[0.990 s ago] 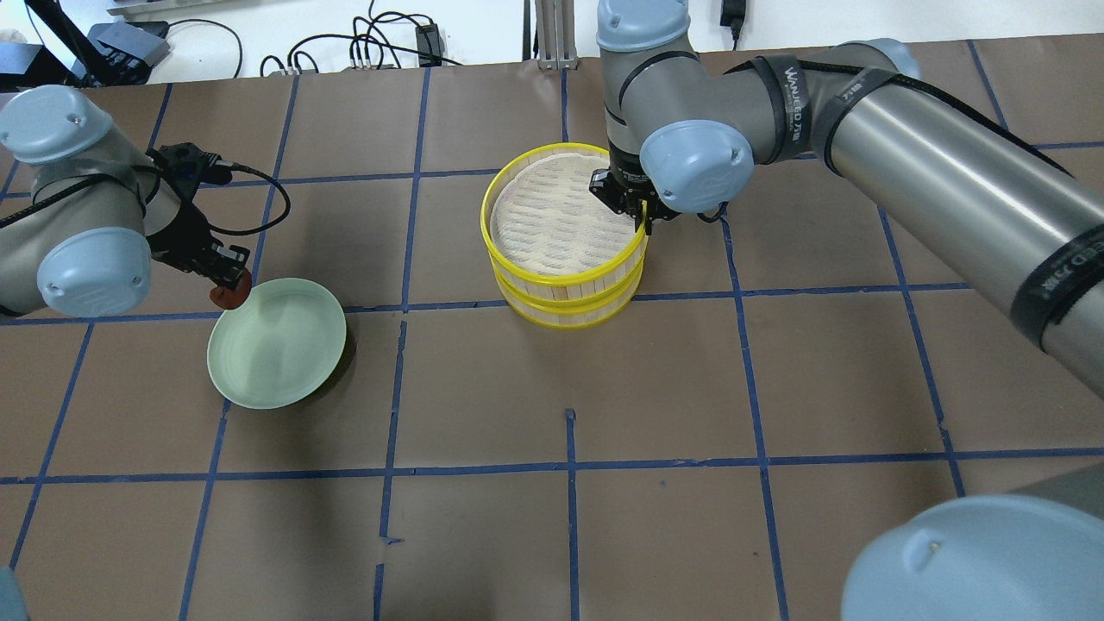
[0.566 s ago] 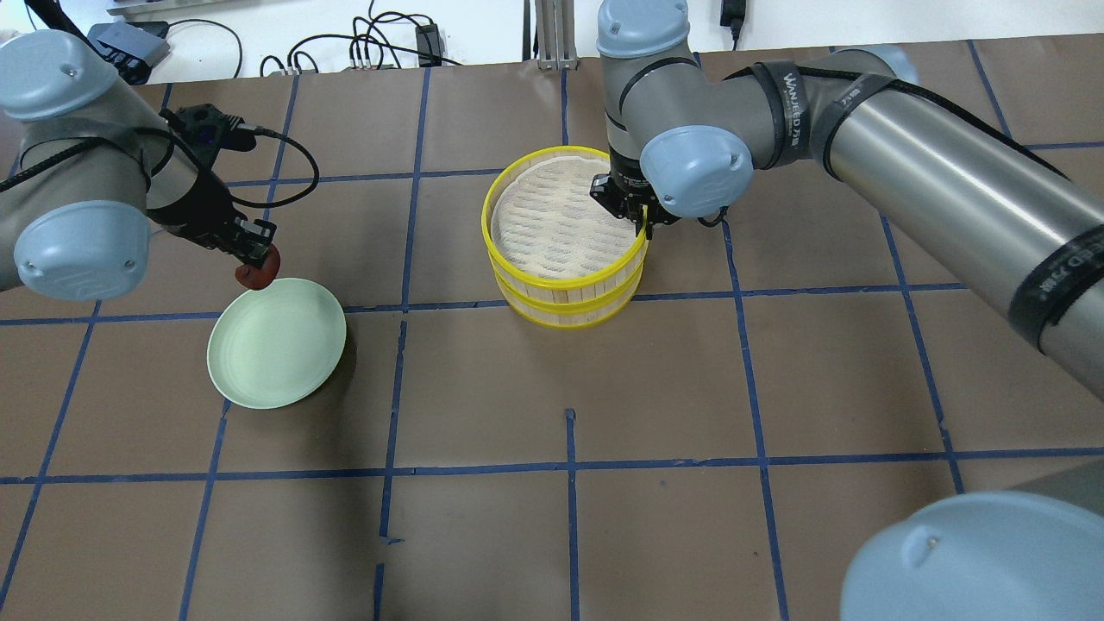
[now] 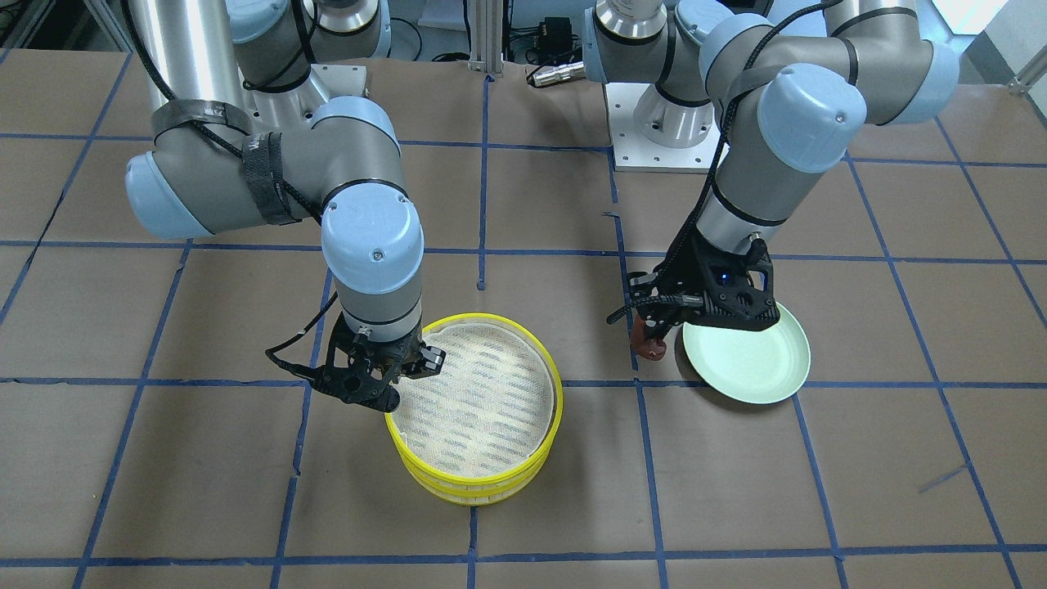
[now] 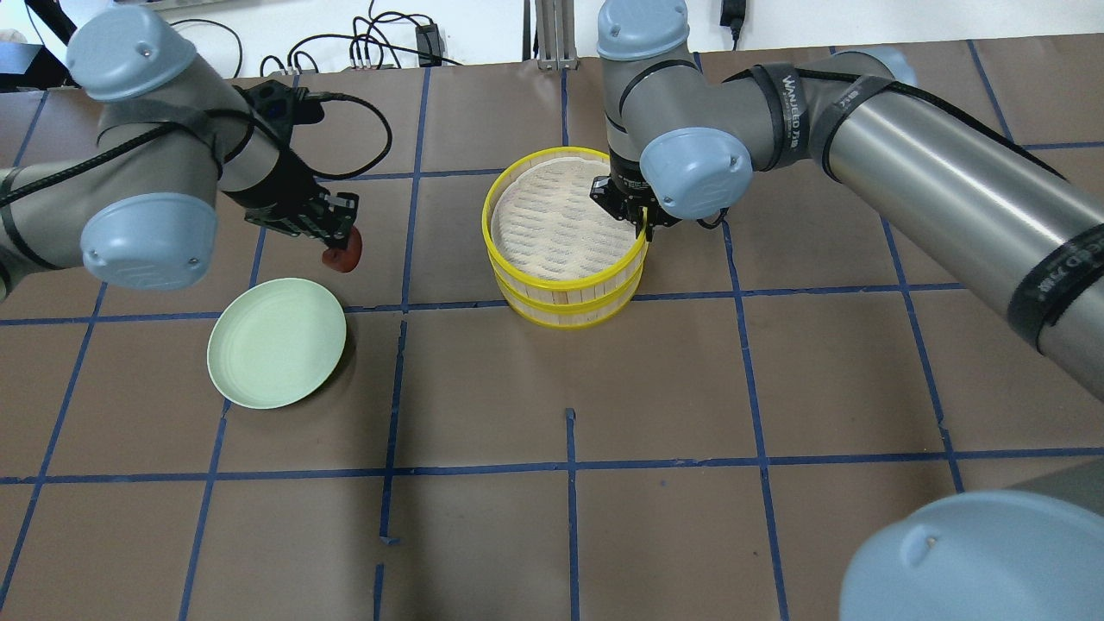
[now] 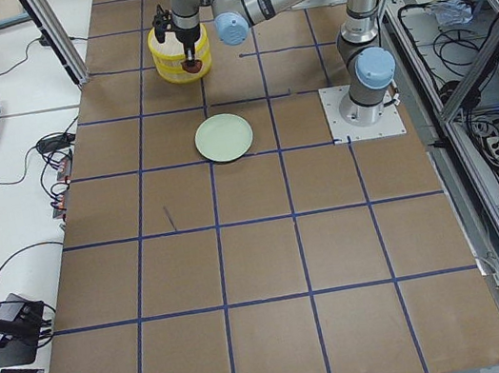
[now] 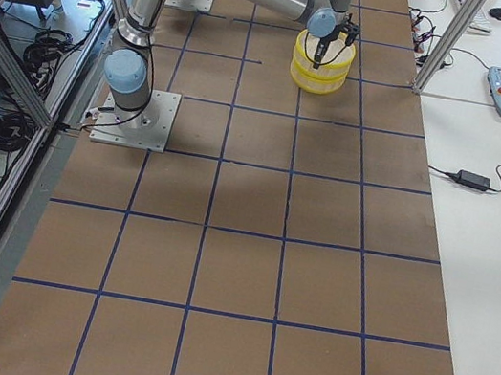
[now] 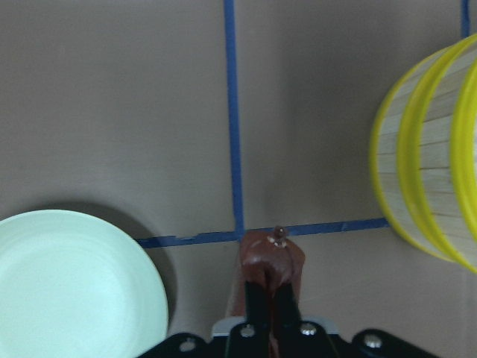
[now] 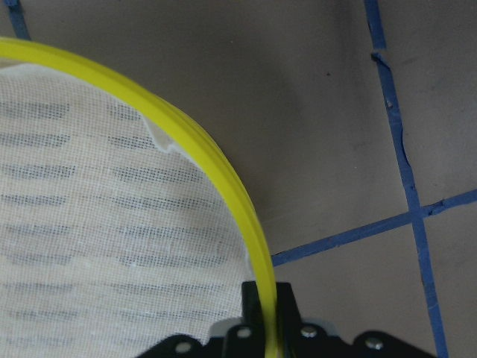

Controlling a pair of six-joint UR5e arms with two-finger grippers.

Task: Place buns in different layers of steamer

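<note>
The steamer (image 4: 517, 291) is a stack of two yellow-rimmed layers mid-table. The top layer's mesh floor (image 4: 552, 226) is bare. My right gripper (image 4: 642, 226) is shut on the top layer's rim (image 8: 223, 179) at its right side; it also shows in the front view (image 3: 393, 386). My left gripper (image 4: 336, 248) is shut on the dark reddish-brown bun (image 4: 343, 259) and holds it above the table, between the plate and the steamer. The wrist view shows the bun (image 7: 272, 253) between the fingers. The white bun is hidden or out of view.
An empty pale green plate (image 4: 276, 342) lies on the table, near and left of the left gripper. Blue tape lines grid the brown table. Cables lie along the far edge (image 4: 379, 43).
My left gripper has carried the reddish-brown bun from the plate's far-left edge to the right, toward the steamer. My right gripper stays on the top layer's rim.
</note>
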